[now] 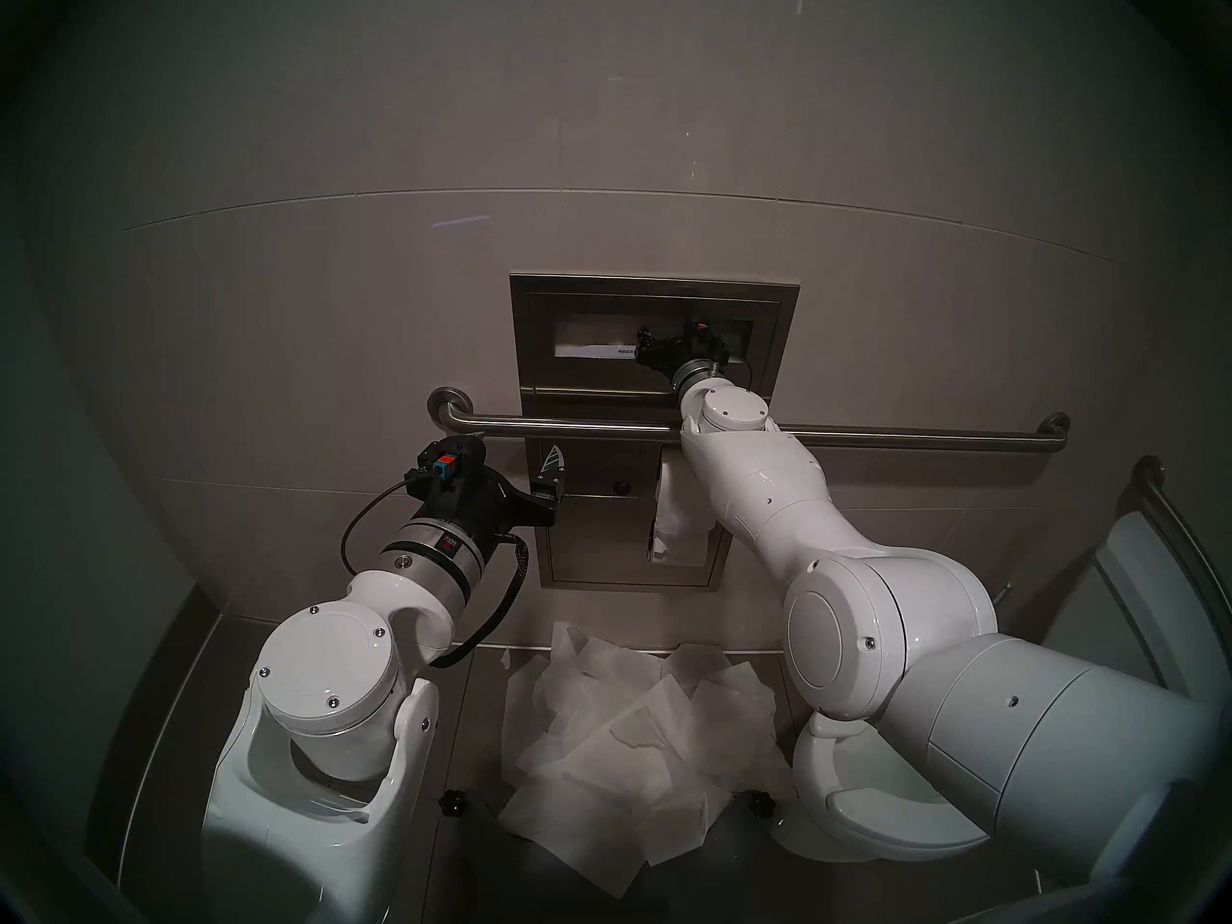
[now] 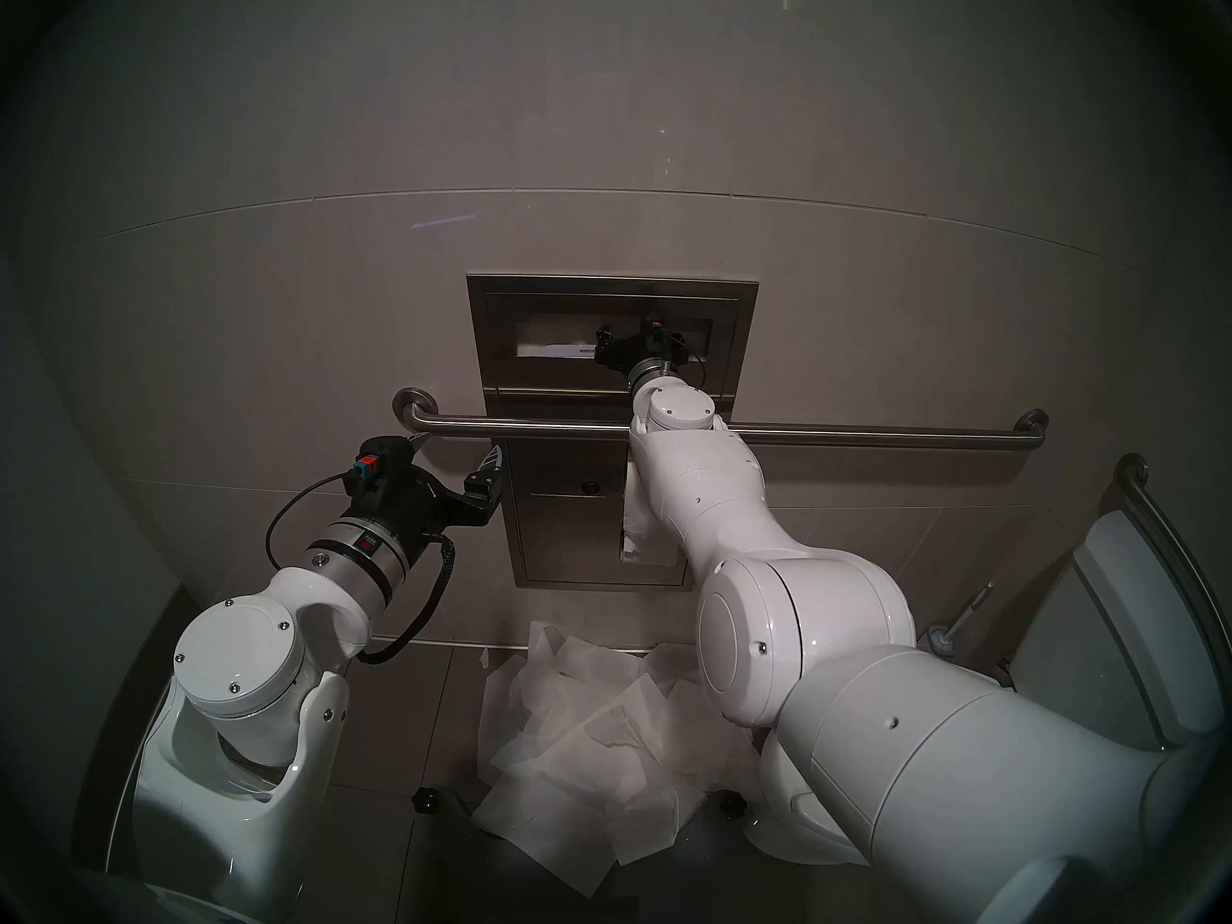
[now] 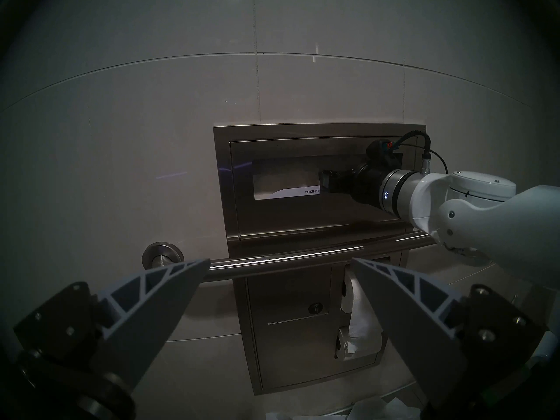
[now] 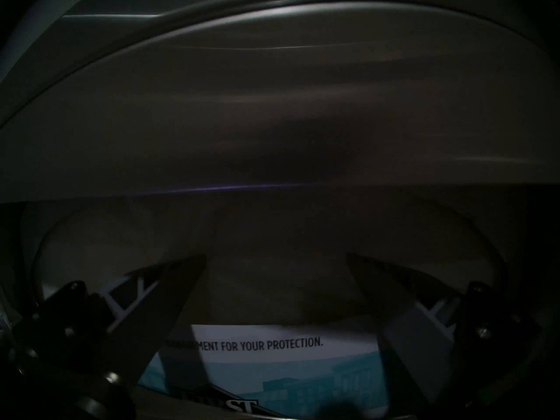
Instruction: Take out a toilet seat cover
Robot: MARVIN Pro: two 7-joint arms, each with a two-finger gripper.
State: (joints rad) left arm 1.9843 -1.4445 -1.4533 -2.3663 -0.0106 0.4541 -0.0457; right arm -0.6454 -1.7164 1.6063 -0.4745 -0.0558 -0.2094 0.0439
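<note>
Right gripper spread wide, empty, inside dispenser slot. Left gripper wide too, idle at seven o'clock. Risk: pinching printed card, missing seat cover.

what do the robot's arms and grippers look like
Both arms have glossy white rounded shells with round joint caps and small screws. A silver wrist ring leads to each black gripper body. The left gripper has grey, ribbed, pointed fingers, a looping black cable and a red-and-blue connector. The right gripper has matching pointed fingers.

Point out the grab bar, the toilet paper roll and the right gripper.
grab bar [image 1: 900, 434]: head left view, bare mid-rail.
toilet paper roll [image 3: 348, 301]: left wrist view, roll's front.
right gripper [image 4: 277, 258]: right wrist view, between open fingertips.
</note>
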